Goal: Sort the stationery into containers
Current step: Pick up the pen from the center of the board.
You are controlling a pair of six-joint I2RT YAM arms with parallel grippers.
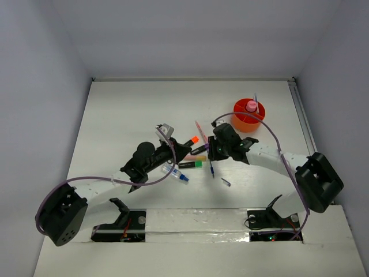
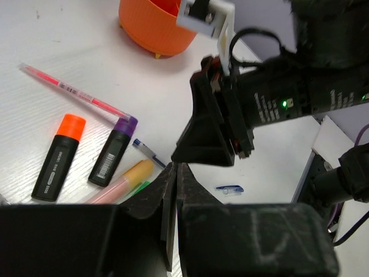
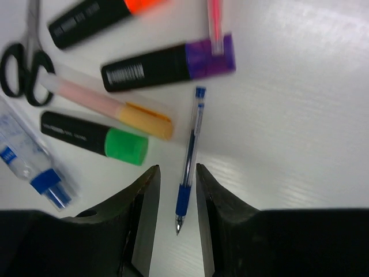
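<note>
**Right gripper passes over a blue pen**

In the right wrist view the right gripper [image 3: 176,170] passes over the blue pen [image 3: 190,138] at centre frame. Its jaws are narrowly parted either side of the pen's tip end, without touching it. The left gripper [image 2: 176,167] is closed on nothing. The next move, as I judge it, is to go on to the far end of the pink-red pen, leaving the blue pen where it lies.

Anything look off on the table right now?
One thing: a small blue piece, perhaps a pen cap, lies alone on the table, apart from the highlighters. The blue pen near it shows a bare tip. Nothing looks spilled or damaged.
</note>
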